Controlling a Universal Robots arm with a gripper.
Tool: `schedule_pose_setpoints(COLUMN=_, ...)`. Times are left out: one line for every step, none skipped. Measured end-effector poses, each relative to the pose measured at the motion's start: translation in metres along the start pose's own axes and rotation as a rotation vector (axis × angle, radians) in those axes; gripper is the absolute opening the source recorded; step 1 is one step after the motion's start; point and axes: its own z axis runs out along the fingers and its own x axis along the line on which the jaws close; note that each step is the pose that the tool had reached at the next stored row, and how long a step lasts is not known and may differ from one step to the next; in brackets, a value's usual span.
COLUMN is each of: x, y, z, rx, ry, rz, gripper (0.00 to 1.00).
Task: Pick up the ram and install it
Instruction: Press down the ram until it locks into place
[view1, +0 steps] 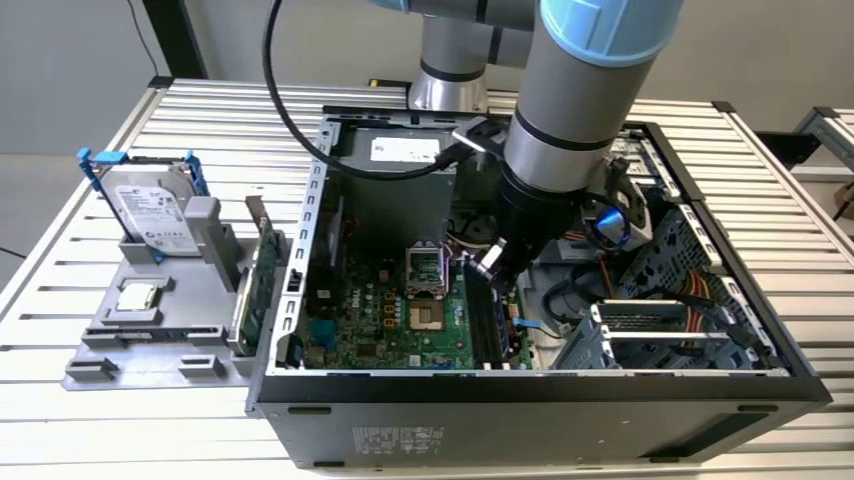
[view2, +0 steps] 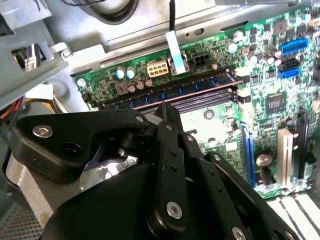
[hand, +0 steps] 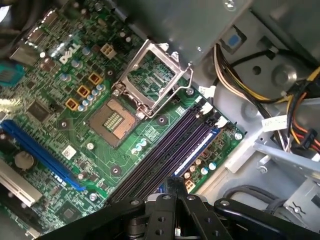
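The ram (view2: 200, 84) is a thin blue stick with dark chips. It stands on edge in the outermost memory slot of the green motherboard (view1: 387, 330). In the first wrist view the ram (hand: 200, 147) shows as a pale blue-white strip beside the empty dark slots (hand: 165, 155). My gripper (view1: 489, 268) reaches down into the open computer case (view1: 534, 385). Its black fingers are shut, with nothing between them. In both wrist views the gripper (view2: 167, 106) (hand: 175, 181) sits right over the middle of the stick. Whether the tips touch it cannot be told.
On the exterior view's left, a grey holder (view1: 147, 345) carries a hard drive (view1: 150, 215), a square silver chip (view1: 139, 297) and a green card (view1: 263, 270). The open processor socket (hand: 112, 120) lies near the slots. Cables (view1: 694, 290) and a drive cage (view1: 667, 325) crowd the case's right side.
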Motion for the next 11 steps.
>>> schedule_pose_setpoints(x=0.0000, y=0.0000, z=0.0000, rx=-0.0002, ry=0.0002, rz=-0.014, gripper=0.00)
schedule_pose_setpoints(x=0.0000, y=0.0000, z=0.0000, rx=-0.0003, ry=0.0003, rz=-0.027, gripper=0.00)
schedule_pose_setpoints(x=0.0000, y=0.0000, z=0.0000, rx=-0.0005, ry=0.0005, rz=-0.038, gripper=0.00)
schedule_pose_setpoints(x=0.0000, y=0.0000, z=0.0000, rx=-0.0006, ry=0.0006, rz=-0.048, gripper=0.00)
schedule_pose_setpoints(x=0.0000, y=0.0000, z=0.0000, rx=-0.0007, ry=0.0007, rz=-0.057, gripper=0.00)
schedule_pose_setpoints(x=0.0000, y=0.0000, z=0.0000, rx=-0.0009, ry=0.0008, rz=-0.065, gripper=0.00)
schedule_pose_setpoints(x=0.0000, y=0.0000, z=0.0000, rx=-0.0009, ry=0.0009, rz=-0.072, gripper=0.00)
schedule_pose_setpoints(x=0.0000, y=0.0000, z=0.0000, rx=-0.0010, ry=0.0010, rz=-0.078, gripper=0.00)
schedule_pose_setpoints(x=0.0000, y=0.0000, z=-0.0001, rx=-0.0010, ry=0.0012, rz=-0.084, gripper=0.00)
schedule_pose_setpoints(x=0.0000, y=0.0000, z=-0.0001, rx=-0.0010, ry=0.0013, rz=-0.089, gripper=0.00)
schedule_pose_setpoints(x=-0.0001, y=0.0000, z=-0.0001, rx=-0.0011, ry=0.0013, rz=-0.094, gripper=0.00)
